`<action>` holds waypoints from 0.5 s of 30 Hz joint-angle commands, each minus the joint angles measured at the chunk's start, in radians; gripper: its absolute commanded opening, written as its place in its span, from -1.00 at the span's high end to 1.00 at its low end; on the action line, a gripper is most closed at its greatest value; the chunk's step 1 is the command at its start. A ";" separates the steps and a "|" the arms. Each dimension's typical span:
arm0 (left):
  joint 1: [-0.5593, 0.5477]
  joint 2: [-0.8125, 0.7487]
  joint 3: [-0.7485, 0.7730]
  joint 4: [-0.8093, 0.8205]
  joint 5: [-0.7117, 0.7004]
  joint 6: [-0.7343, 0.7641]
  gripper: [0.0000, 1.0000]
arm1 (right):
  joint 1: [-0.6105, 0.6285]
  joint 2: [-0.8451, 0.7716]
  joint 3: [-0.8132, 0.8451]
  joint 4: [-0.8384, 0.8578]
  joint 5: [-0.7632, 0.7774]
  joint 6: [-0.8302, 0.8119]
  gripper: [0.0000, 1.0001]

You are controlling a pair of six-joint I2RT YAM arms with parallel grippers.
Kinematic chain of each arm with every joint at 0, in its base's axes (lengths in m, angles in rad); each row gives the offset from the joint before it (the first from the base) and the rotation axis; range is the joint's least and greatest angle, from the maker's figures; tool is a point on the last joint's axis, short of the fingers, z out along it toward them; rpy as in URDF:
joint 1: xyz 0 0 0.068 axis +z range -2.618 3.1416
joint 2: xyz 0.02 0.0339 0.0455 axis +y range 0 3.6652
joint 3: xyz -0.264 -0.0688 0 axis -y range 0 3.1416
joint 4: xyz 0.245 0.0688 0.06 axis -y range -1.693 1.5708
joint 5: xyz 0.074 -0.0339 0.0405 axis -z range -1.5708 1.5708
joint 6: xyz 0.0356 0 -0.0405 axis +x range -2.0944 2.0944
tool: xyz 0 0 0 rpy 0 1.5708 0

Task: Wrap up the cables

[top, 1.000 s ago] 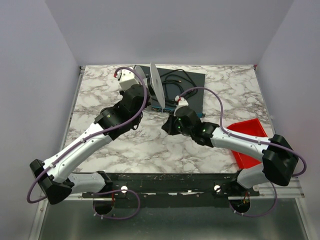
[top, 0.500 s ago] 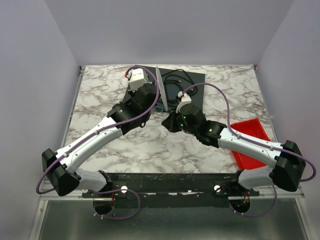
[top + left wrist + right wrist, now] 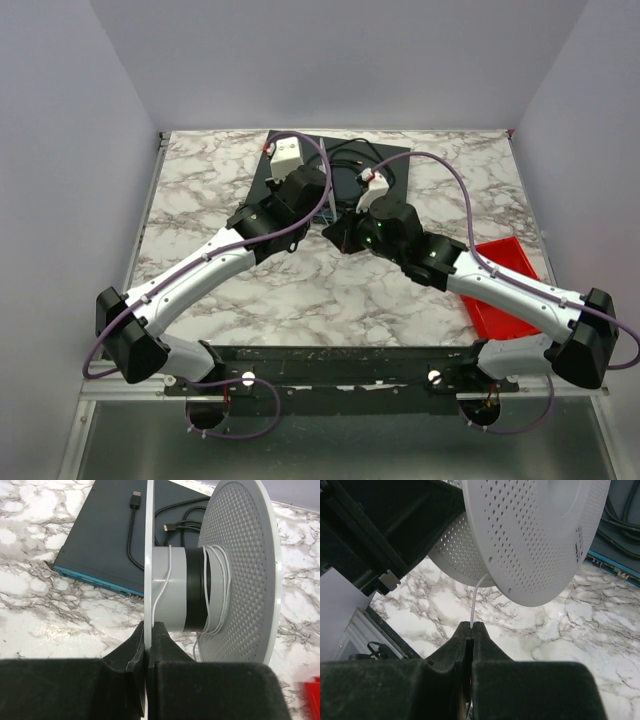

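Near the table's (image 3: 200, 190) far edge, the left gripper (image 3: 148, 626) clamps the spool's (image 3: 240, 565) flange; the right gripper (image 3: 471, 625) pinches the white wire (image 3: 472, 605). Few turns wound; more likely remains.

Robot lab test cell. Plain pale walls (image 3: 70, 120) box in marble-pattern table (image 3: 200, 190) on three sides; left arm (image 3: 190, 280) and right arm (image 3: 510, 290) mounted on black metal rail (image 3: 340, 360) at near edge; red bin (image 3: 505, 255) at table's right edge.

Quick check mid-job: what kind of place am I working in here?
Probably a robot test cell, not a home: a marble-patterned table boxed in by plain walls, a dark mounting rail at the near edge, a red bin.
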 commanded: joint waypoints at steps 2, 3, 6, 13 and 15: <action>0.006 0.000 0.073 0.039 0.021 0.010 1.00 | 0.009 -0.026 0.021 -0.048 0.005 -0.015 0.99; 0.007 -0.001 0.074 0.042 0.022 0.009 1.00 | 0.007 -0.026 0.019 -0.048 0.000 -0.015 0.99; 0.005 0.005 0.078 0.053 0.026 0.039 1.00 | 0.007 -0.030 0.013 -0.053 -0.001 -0.014 0.99; 0.005 0.008 0.026 0.088 0.098 0.137 1.00 | 0.008 -0.051 0.091 -0.153 0.106 -0.062 0.99; 0.003 0.001 0.010 0.091 0.124 0.157 1.00 | 0.007 -0.048 0.121 -0.190 0.142 -0.084 0.99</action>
